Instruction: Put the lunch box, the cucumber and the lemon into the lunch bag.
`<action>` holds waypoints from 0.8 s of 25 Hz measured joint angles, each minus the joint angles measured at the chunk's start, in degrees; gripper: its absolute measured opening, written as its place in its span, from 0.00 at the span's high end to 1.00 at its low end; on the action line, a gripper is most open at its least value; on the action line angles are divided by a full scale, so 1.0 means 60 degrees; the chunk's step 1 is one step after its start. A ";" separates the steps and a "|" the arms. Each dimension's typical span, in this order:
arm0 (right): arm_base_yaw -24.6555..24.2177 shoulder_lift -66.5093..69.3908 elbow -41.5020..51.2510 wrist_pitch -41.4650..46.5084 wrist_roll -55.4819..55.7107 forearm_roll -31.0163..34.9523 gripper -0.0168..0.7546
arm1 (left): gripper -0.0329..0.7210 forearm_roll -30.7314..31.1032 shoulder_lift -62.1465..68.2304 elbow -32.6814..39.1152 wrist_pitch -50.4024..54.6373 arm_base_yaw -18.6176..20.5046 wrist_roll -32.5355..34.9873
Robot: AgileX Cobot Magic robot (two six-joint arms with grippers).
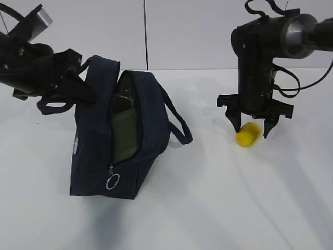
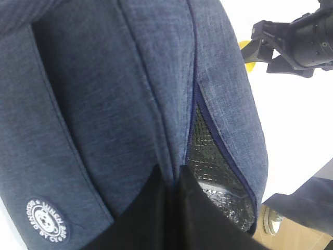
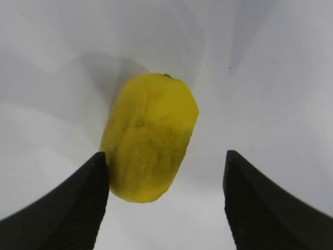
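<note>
Nearest you, the lunch bag point(image 1: 117, 140) stands on the white surface point(image 1: 218, 208), its zipper open and the ring pull point(image 1: 112, 182) hanging low on the front edge. Something olive-green shows inside the opening; you cannot tell what it is. Your left gripper point(image 1: 78, 86) has its fingers pressed together on the bag's fabric at the upper left, beside a loop handle point(image 1: 179, 127). Farther back on the right, your right gripper point(image 1: 252, 127) hangs over the lemon point(image 1: 247, 134), fingers spread wide to either side of it, the left fingertip point(image 3: 78, 208) just beside the peel
</note>
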 joint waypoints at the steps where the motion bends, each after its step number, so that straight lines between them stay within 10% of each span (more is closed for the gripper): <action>1: -0.0014 0.0027 0.0000 0.0000 0.0015 0.0000 0.31 | 0.96 0.0000 0.0000 0.0000 0.0000 0.0000 0.0000; 20: -0.0014 0.0273 0.0015 -0.0023 0.0015 0.0084 0.31 | 0.96 0.0017 0.0000 0.0000 0.0018 0.0000 0.0000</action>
